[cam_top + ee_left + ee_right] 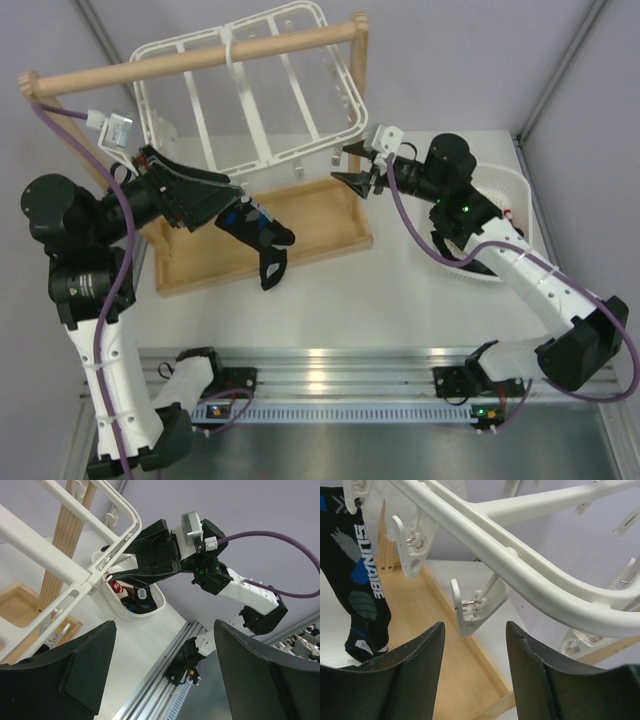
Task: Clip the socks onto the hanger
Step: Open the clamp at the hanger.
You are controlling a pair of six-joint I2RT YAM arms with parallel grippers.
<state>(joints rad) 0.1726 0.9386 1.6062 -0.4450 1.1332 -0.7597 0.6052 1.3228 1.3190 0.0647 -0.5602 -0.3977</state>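
The white hanger (250, 95) hangs from a wooden rail (200, 55). A black sock with blue and white patches (257, 235) hangs from a clip at the hanger's near edge; it also shows in the right wrist view (362, 580). My left gripper (222, 198) is open and empty right beside that sock's top; its fingers (75, 675) stand wide apart. My right gripper (345, 166) is open and empty at the hanger's near right edge, with a dangling clip (472, 610) just beyond the gap between its fingertips. Dark fabric (136, 602) lies in the basket.
A white mesh basket (520, 190) stands at the right, under my right arm, and shows in the left wrist view (117, 611). The rail stand's wooden tray base (320, 225) lies under the hanger. An aluminium rail (330, 365) runs along the near edge.
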